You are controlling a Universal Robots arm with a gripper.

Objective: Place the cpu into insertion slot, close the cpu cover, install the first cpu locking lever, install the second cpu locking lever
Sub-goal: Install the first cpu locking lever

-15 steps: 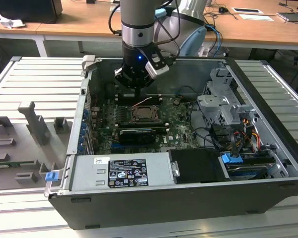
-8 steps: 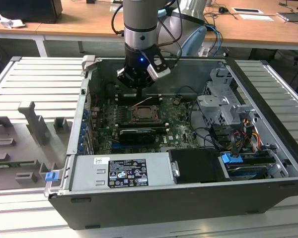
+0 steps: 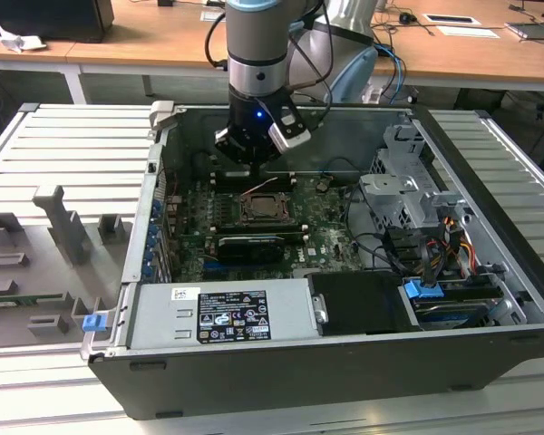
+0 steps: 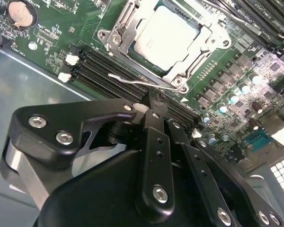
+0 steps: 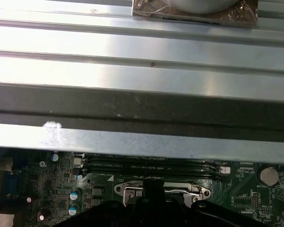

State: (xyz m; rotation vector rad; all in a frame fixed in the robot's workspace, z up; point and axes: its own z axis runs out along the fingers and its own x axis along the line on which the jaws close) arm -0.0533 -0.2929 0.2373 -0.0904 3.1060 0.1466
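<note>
One dull square cpu (image 4: pixel 165 33) sits ringed by your silvery cover (image 4: pixel 123 38); the black tool (image 3: pixel 256 163), closed, is at twelve o'clock in the exterior view.

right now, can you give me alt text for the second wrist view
The black gripper looms in the foreground, its tip close to a thin silvery locking lever. Beyond it the cpu lies framed by the silvery cpu cover on a green motherboard, with black memory slots alongside.

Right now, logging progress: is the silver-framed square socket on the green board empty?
No: in the second wrist view the silver-beige square cpu sits inside the silvery metal cover.
</note>
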